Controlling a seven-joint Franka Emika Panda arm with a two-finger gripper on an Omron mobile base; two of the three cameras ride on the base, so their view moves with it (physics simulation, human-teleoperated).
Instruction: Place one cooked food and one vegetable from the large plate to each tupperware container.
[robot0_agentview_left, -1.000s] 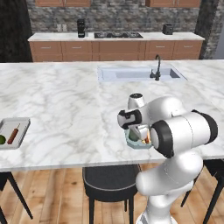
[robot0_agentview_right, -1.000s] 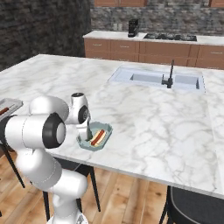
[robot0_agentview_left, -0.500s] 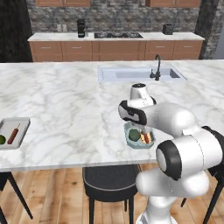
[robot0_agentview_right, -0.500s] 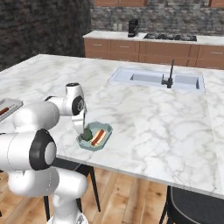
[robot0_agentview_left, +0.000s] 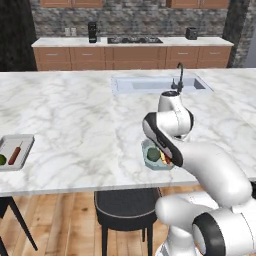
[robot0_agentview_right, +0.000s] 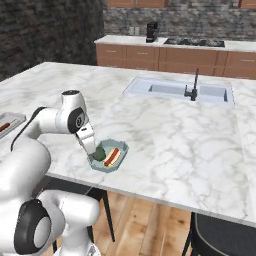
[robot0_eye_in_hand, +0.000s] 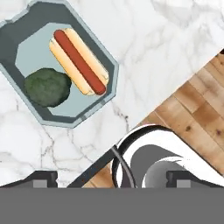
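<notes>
The smaller grey-green tupperware tub (robot0_agentview_left: 150, 165) (robot0_agentview_right: 121, 150) (robot0_eye_in_hand: 26, 26) sits at the island's front edge. It holds a hot dog in a bun (robot0_eye_in_hand: 78, 61) and a dark green vegetable (robot0_eye_in_hand: 47, 86). My gripper (robot0_eye_in_hand: 111, 178) (robot0_agentview_right: 91, 148) hangs just above and beside the tub, open, with nothing between its fingers; in the hand view the tub lies up and to the left of it. The rectangular light-grey tupperware tray (robot0_agentview_left: 24, 145) (robot0_agentview_right: 14, 118) lies far left on the counter with a green piece (robot0_agentview_left: 2, 159) and a reddish sausage (robot0_agentview_left: 15, 155). The large plate is out of view.
A sink (robot0_agentview_left: 150, 85) with a dark faucet (robot0_agentview_left: 178, 80) is set into the marble island behind the arm. A dark round stool (robot0_agentview_left: 125, 205) stands under the front counter edge, below the tub. Wooden floor lies beyond that edge.
The jaws have spread wider. The arm has shifted its joints and kept the gripper near the tub, while the hot dog and the vegetable stay in the tub.
</notes>
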